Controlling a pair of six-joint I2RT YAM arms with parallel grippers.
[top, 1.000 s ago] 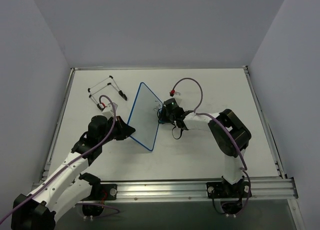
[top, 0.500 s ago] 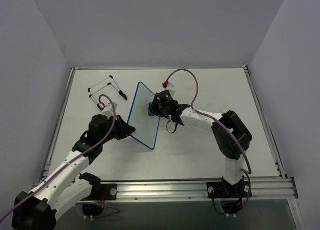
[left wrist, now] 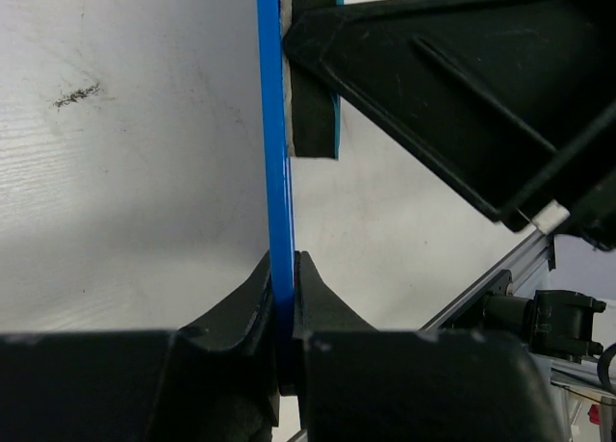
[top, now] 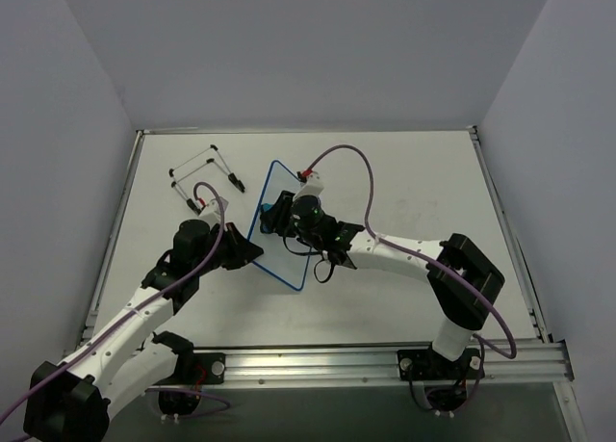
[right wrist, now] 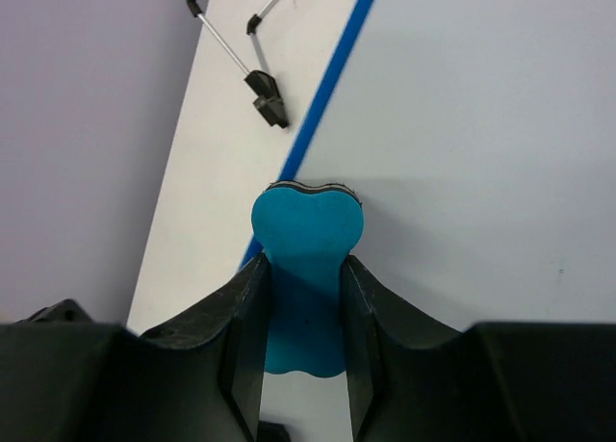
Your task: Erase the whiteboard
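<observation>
Left claw (left wrist: pixel 284 298) pinches the whiteboard (right wrist: pixel 481 124) by its blue edge, upright mid-counter (top: pixel 404 172), while the right claw (right wrist: pixel 303 298), clamped on a blue eraser (right wrist: pixel 306 230), presses it there, seemingly mid-wipe; next likely needs another steady stroke.

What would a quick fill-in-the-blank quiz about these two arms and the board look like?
The left gripper pinches the whiteboard by its thin ____ frame. The right gripper holds a small ____. That block is pressed against the ____. In the top view, the wire stand lies to the board's ____.
Missing words: blue, eraser, whiteboard, left.
</observation>
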